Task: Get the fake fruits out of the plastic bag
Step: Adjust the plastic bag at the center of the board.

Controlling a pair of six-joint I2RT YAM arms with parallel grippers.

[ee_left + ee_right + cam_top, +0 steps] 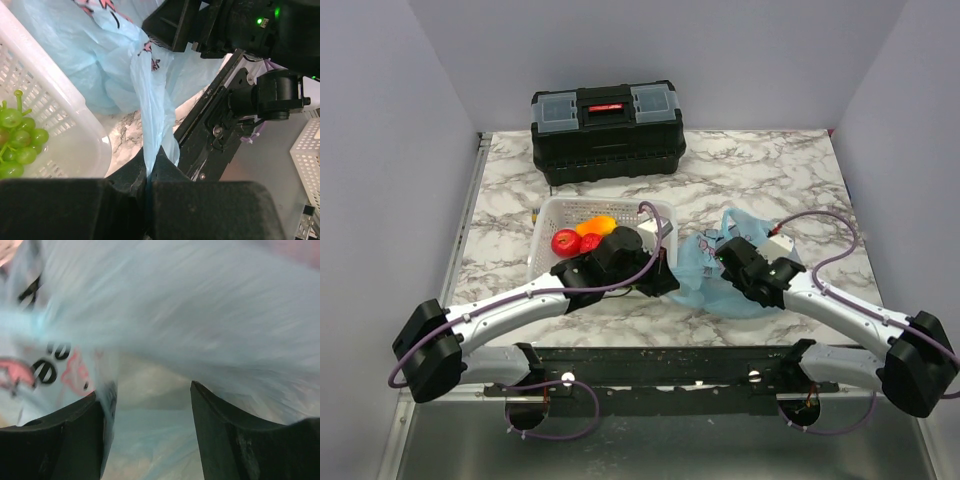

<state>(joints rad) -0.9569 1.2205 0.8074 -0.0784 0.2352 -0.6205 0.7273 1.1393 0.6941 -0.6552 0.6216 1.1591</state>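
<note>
The light-blue plastic bag (pixel 705 268) lies crumpled on the marble table, right of the white mesh basket (pixel 548 212). A red apple (pixel 565 241), a small red fruit (pixel 590 241) and an orange fruit (pixel 598 226) lie in the basket. My left gripper (pixel 662 277) is shut on a pulled-up strip of the bag (pixel 150 100), pinched between the jaws (pixel 149 172). My right gripper (pixel 728 257) is open, its fingers (pixel 225 435) pressed into the bag's film (pixel 175 315), nothing between them. The right wrist view is blurred. Any fruit inside the bag is hidden.
A black toolbox (pixel 607 130) stands at the back of the table. Pale green grapes (pixel 17 140) lie in the basket (pixel 60 115), close left of my left gripper. The right arm (pixel 240 100) is close beside the left gripper. Grey walls enclose the table.
</note>
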